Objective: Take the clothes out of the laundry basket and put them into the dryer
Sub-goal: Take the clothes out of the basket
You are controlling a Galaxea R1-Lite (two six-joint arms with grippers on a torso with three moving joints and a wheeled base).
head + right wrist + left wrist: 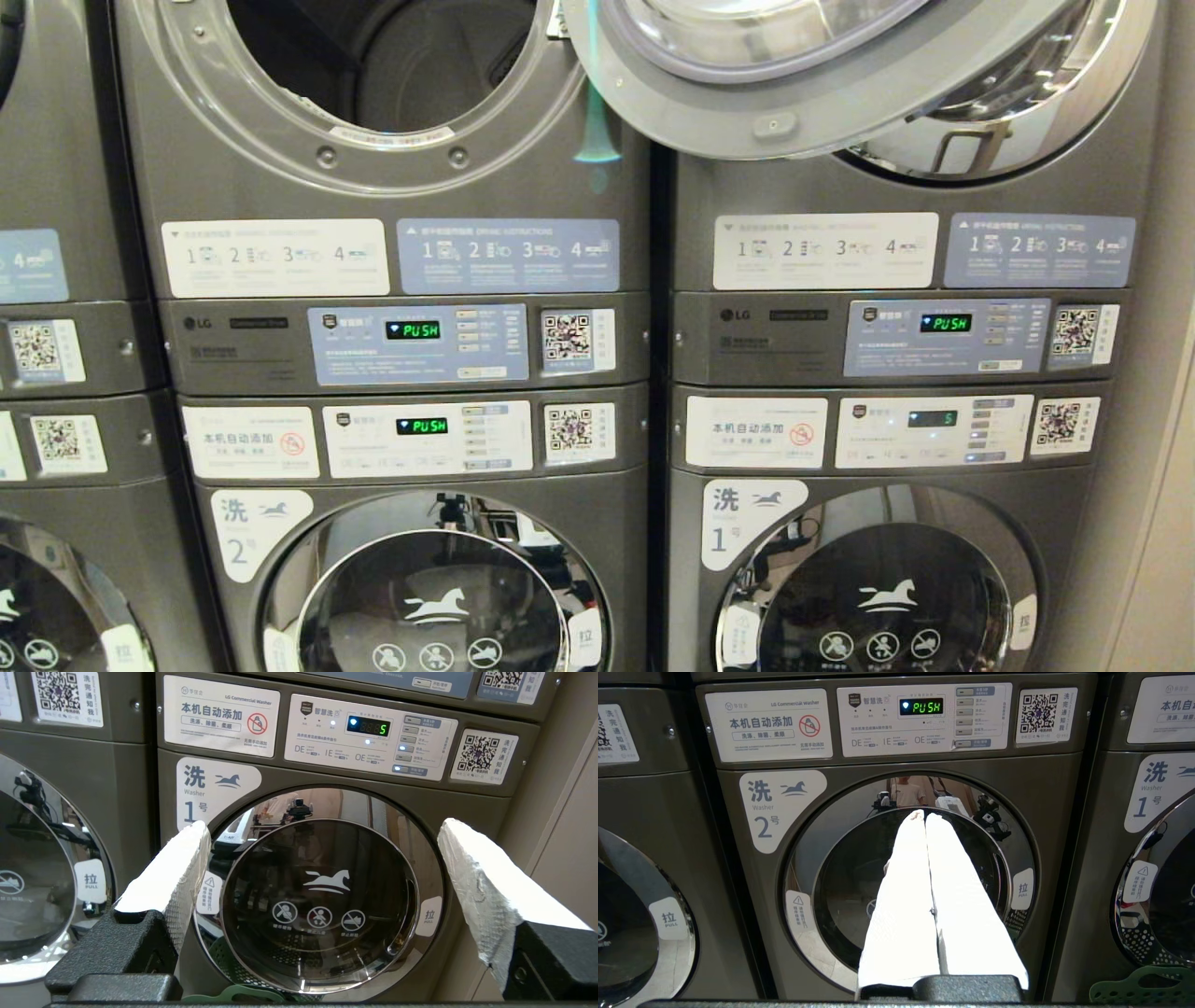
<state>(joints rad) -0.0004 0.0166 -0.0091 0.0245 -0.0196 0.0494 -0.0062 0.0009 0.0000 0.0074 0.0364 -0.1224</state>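
both grippers sit parked low facing the washers: left gripper (924, 816) pressed closed on nothing, right gripper (322, 858) spread wide for a first grab. green basket (1143, 987) peeks at 5 o'clock of my left wrist view; dryer (373, 65) gapes at 11 o'clock overhead, its door (794, 84) swung aside, ready for loading.

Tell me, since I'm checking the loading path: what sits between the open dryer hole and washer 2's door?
In the head view, two control panels separate the dryer opening from the washer door.
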